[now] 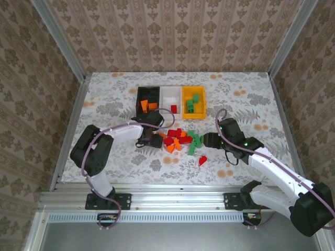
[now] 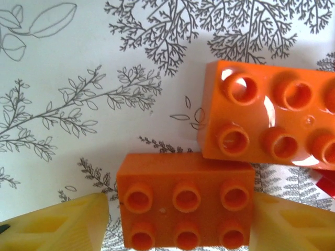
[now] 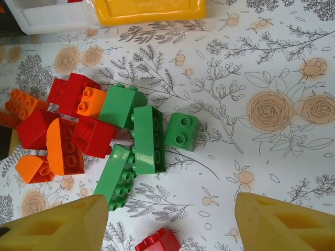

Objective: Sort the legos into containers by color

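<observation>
Left pincer (image 2: 180,212) straddles a six-stud orange plastic brick (image 2: 183,183) on the floral counter (image 2: 63,63). There's a sliver of gap at one pad (image 2: 68,225), so we call it narrow, not clamped. A second orange brick (image 2: 267,120) sits against it at 1 o'clock. Risk: it drags along or twists our brick on lift. Right pincer (image 3: 170,222) is wide and empty, over the green bricks (image 3: 146,138). The mixed brick pile (image 1: 180,140) lies at 5 o'clock of the black plastic bin (image 1: 148,89), which holds orange. Both arms crowd the pile, so we could clash.
</observation>
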